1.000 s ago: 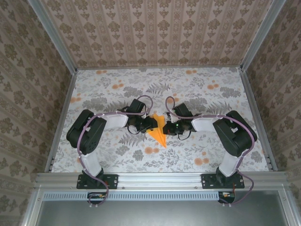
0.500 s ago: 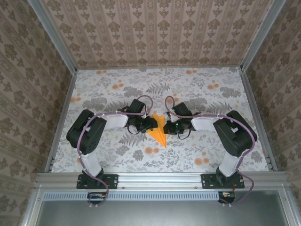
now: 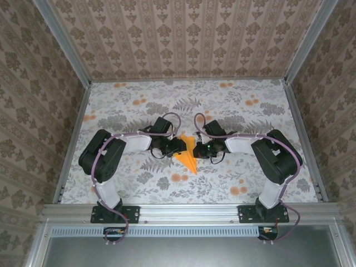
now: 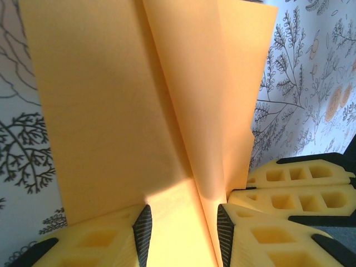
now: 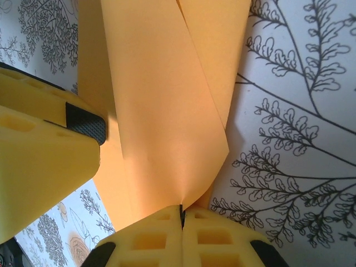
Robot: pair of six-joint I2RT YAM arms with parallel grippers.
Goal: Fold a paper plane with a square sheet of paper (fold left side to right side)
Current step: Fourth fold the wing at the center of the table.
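Note:
The bright orange paper plane point(image 3: 189, 157) lies on the floral cloth as a narrow dart, its point toward the arms' bases. My left gripper point(image 3: 180, 146) is at its left side and my right gripper point(image 3: 196, 149) at its right. In the left wrist view the left gripper point(image 4: 183, 236) stands open, its pads well apart on either side of the paper point(image 4: 128, 100), where a raised flap runs up from the centre crease. In the right wrist view the right gripper point(image 5: 181, 214) is shut on the curled edge of that paper flap point(image 5: 167, 111).
The floral tablecloth point(image 3: 233, 111) covers the table between patterned walls and metal rails point(image 3: 72, 139). The right gripper's yellow fingers point(image 4: 297, 189) sit close beside the left one; the left finger point(image 5: 44, 150) crowds the right wrist view.
The right gripper has edged slightly left toward the paper. The left arm and the paper look unmoved.

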